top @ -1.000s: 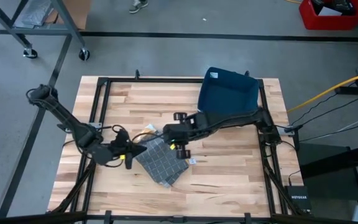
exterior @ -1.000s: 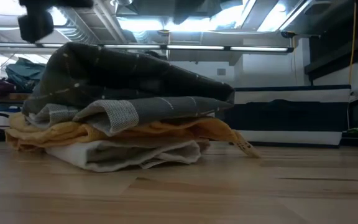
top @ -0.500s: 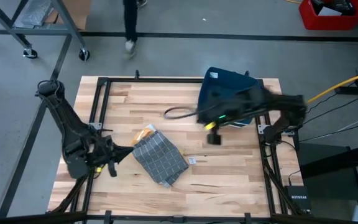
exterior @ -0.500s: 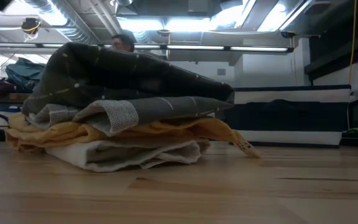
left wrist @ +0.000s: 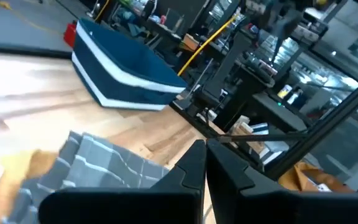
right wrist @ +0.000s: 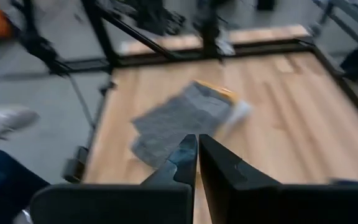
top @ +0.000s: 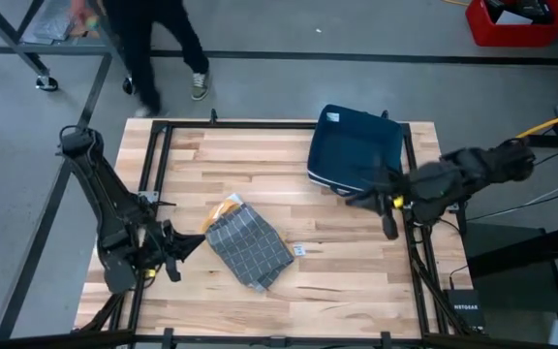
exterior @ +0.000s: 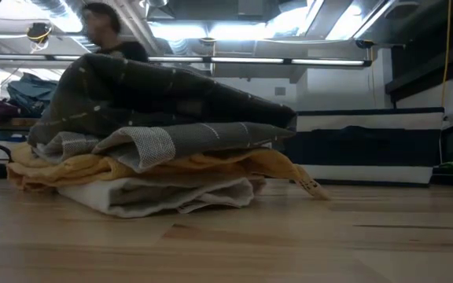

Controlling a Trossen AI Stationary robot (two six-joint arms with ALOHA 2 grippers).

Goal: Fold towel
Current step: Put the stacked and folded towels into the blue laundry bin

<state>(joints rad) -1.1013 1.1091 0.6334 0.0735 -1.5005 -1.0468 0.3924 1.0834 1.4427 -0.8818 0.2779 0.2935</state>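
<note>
Table: pale wood table (top: 356, 281), a person walking past beyond its far edge.
Towel: grey checked towel (top: 248, 247) folded near the table's middle, lying on a yellow cloth (top: 223, 208).
Bin: blue bin (top: 356, 150) at the far right corner.
Left gripper (top: 172, 260): jaws closed, holding nothing, beside the towel.
Right gripper (top: 387, 225): jaws together, empty, at the right edge.
</note>
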